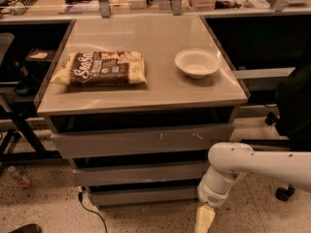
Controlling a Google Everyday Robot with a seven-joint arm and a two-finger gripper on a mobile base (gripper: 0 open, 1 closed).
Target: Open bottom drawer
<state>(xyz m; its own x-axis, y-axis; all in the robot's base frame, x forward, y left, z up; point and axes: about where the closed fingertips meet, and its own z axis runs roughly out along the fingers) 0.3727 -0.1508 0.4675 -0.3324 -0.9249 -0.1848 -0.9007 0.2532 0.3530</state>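
The bottom drawer (pixel 141 195) is the narrowest plain grey front, lowest in the cabinet, under the mid-width front (pixel 141 173) and the widest scratched front (pixel 146 140). It sits flush with a dark gap above it. My gripper (pixel 204 221) hangs on the white arm (pixel 252 164) near the floor, just right of the bottom drawer's right end, at the frame's lower edge. Only a pale yellow fingertip shows, pointing down.
A chip bag (pixel 99 68) and a white bowl (pixel 197 62) lie on the cabinet top (pixel 155 89). A black office chair (pixel 294 115) stands at the right. A cable (pixel 92 210) trails on the floor at the cabinet's left. A black table frame (pixel 19 130) is at the left.
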